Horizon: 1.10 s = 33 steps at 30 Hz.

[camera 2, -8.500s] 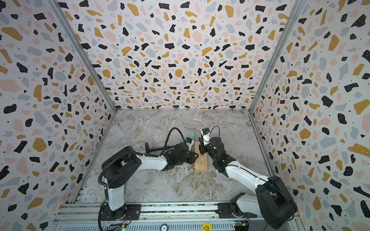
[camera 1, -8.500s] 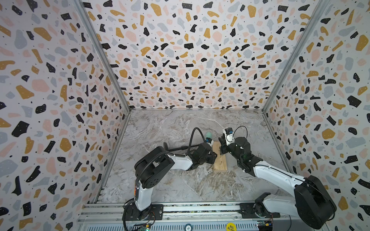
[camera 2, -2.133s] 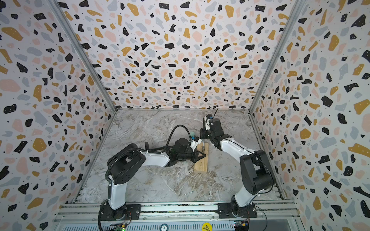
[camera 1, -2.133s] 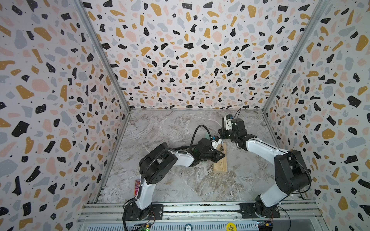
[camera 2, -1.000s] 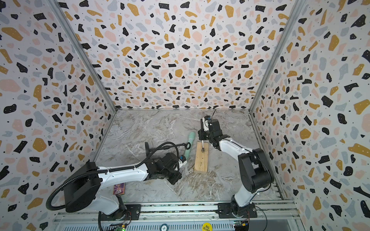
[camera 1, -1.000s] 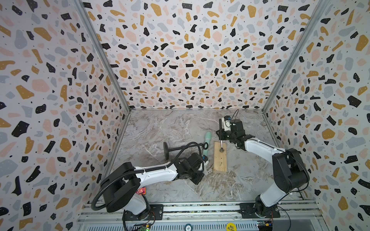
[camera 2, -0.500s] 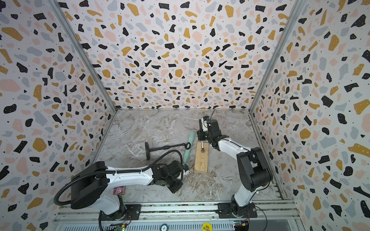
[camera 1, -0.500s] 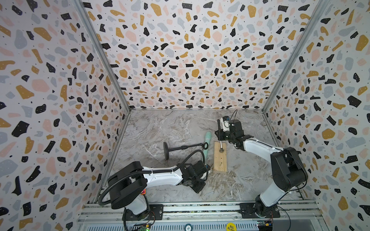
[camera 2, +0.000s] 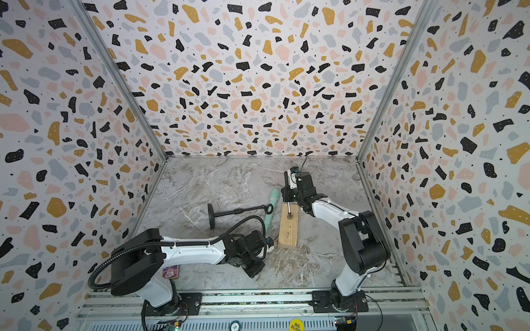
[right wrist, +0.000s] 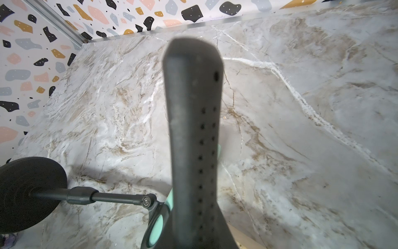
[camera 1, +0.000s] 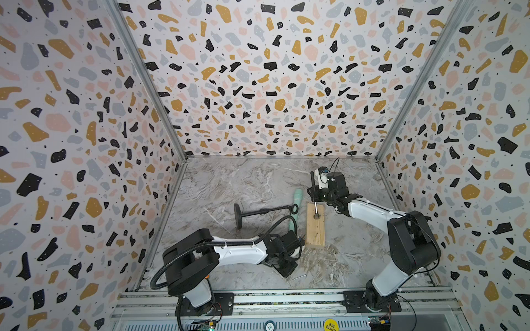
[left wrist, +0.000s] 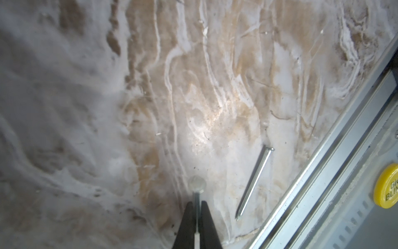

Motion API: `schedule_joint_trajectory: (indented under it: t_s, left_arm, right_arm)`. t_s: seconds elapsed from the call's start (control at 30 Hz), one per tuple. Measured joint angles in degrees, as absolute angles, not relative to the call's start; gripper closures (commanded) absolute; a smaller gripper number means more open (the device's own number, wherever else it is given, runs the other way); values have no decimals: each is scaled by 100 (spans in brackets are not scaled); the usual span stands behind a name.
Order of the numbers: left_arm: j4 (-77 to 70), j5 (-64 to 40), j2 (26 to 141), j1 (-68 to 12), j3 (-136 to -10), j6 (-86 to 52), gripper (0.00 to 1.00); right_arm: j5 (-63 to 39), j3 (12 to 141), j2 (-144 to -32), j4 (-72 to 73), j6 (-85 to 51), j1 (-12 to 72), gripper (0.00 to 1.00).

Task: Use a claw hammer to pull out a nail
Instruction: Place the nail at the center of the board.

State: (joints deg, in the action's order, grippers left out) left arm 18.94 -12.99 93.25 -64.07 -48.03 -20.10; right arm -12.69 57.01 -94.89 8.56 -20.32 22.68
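Black rod [camera 1: 263, 211] with a disc end and a ring end: lying on the table [camera 1: 229, 186], left of centre, one end just beside the mint-green tool [camera 1: 297, 197].

Left pincer [left wrist: 196, 202]: low over the near part of the table. In the wrist view its fingers are closed tight on the shank of a nail [left wrist: 196, 190], whose flat head projects beyond the fingertips.

Second nail [left wrist: 255, 183]: loose and flat on the table, just beside the left pincer and near the front rail [left wrist: 312, 194]; seen in both top views [camera 1: 298, 277].

Wooden block [camera 1: 315, 229]: lying flat, just right of the mint-green tool.

Claw hammer [camera 1: 312, 179]: silvery head down on the far half of the block, black handle rising toward the back wall.

Right pincer [camera 1: 315, 195]: clamped round the hammer's handle, which fills the middle of the wrist view [right wrist: 193, 129].
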Motion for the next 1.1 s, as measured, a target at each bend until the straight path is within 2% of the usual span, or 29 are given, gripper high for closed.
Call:
schedule_joint_trajectory:
  t_s: [0.27,0.83,0.9,1.0,1.07,1.1]
  left_arm:
    - [1925,-1302,9367,-6416,-4871,-2014,80]
    - [1879,-1291,9367,-6425,-4875,-2038,80]
    - [1874,-1273,9367,-6427,-4873,-2038,75]
    - [1796,-1188,9334,-6429,-4875,-2032,56]
    - [1763,-1050,9244,-6429,-4873,-2010,40]
    - [1747,-974,9185,-6429,-4873,-2003,36]
  right_arm:
    - [-1269,5651,-9489,904,-2051,2268,100]
    - [-1267,5647,-9489,908,-2051,2268,100]
    - [-1267,5647,-9489,906,-2049,2268,100]
    - [-1267,5647,-9489,904,-2049,2268,100]
    - [-1267,5647,-9489,902,-2049,2268,100]
    - [-1267,5647,-9489,899,-2049,2268,100]
